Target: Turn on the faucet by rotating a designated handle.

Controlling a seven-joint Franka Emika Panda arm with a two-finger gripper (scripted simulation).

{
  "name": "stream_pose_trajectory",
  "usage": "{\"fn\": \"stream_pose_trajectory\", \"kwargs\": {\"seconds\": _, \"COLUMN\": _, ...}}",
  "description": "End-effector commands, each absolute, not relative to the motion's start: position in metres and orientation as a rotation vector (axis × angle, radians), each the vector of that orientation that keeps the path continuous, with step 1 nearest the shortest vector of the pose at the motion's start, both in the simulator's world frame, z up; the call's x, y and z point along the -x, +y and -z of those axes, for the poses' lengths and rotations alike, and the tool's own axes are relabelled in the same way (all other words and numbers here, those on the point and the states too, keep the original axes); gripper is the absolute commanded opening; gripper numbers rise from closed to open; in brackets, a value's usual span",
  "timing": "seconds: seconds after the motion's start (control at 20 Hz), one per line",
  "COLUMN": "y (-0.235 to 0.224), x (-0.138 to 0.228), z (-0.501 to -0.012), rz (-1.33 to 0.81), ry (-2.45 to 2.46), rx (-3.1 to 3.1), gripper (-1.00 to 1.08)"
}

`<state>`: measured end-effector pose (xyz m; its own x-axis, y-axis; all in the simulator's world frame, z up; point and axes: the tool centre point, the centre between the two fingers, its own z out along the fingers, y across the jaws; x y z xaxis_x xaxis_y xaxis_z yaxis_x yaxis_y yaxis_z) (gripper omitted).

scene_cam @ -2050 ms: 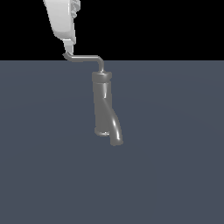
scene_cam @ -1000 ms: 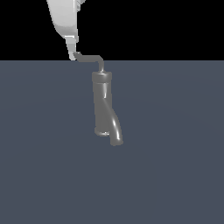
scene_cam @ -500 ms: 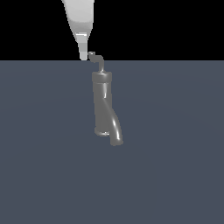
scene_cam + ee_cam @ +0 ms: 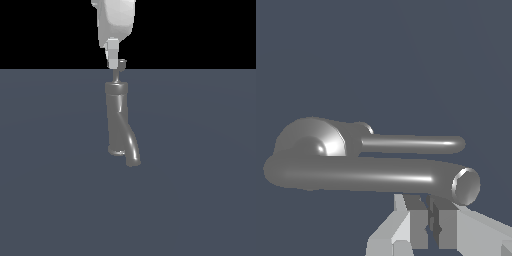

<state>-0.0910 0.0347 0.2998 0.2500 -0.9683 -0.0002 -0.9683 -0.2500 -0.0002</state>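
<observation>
Pushing the handle (image 4: pixel 120 64) round is the step in hand. Faucet (image 4: pixel 118 117) stands upright mid-scene on the grey surface (image 4: pixel 200 175), spout curving down toward the exterior view's right. Handle sits at the cap, foreshortened in the exterior view; the wrist view shows it long and level beside the thinner-looking spout. Gripper (image 4: pixel 116 64) hangs right at the handle, fingers (image 4: pixel 418 225) nearly pressed together, pinching nothing visible. Best to keep contact near the rod's tip, sweep level around the cap, avoid slipping over.
</observation>
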Motion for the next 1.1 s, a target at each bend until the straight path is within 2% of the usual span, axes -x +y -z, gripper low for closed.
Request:
{"fn": "stream_pose_trajectory", "kwargs": {"seconds": 0.0, "y": 0.005, "x": 0.088, "z": -0.3, "rz": 0.002, "ry": 1.957, "rx": 2.457, "gripper": -1.0}}
{"fn": "stream_pose_trajectory", "kwargs": {"seconds": 0.2, "y": -0.019, "x": 0.085, "z": -0.3, "rz": 0.0, "ry": 1.962, "rx": 2.454, "gripper": -1.0}}
{"fn": "stream_pose_trajectory", "kwargs": {"seconds": 0.25, "y": -0.019, "x": 0.085, "z": -0.3, "rz": 0.0, "ry": 1.962, "rx": 2.454, "gripper": -1.0}}
{"fn": "stream_pose_trajectory", "kwargs": {"seconds": 0.3, "y": 0.008, "x": 0.087, "z": -0.3, "rz": -0.002, "ry": 1.91, "rx": 2.494, "gripper": -1.0}}
{"fn": "stream_pose_trajectory", "kwargs": {"seconds": 1.05, "y": -0.033, "x": 0.048, "z": -0.3, "rz": 0.0, "ry": 1.939, "rx": 2.472, "gripper": -1.0}}
